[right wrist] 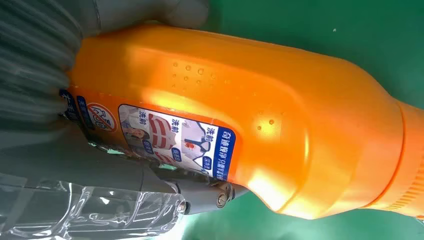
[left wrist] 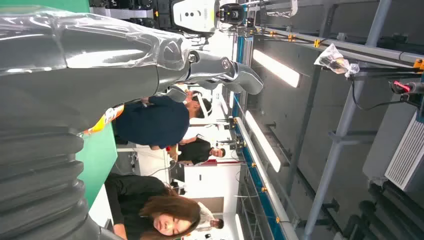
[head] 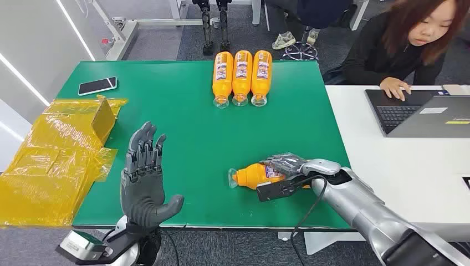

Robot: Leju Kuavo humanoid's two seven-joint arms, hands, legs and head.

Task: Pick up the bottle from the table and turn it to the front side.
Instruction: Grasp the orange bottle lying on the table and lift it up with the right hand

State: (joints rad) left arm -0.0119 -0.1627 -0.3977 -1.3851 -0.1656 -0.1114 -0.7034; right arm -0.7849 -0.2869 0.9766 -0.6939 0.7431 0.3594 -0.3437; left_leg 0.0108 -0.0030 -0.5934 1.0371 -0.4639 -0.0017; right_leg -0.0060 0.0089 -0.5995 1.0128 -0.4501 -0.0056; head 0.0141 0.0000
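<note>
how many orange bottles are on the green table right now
4. Three orange bottles lie side by side at the table's far edge. The fourth bottle lies near the front edge, gripped by the right robot hand. None appears hidden.

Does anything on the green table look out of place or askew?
One bottle lies apart near the front edge, pointing sideways, with the right hand on it; the other three bottles lie in a neat row at the back. Nothing looks spilled.
</note>
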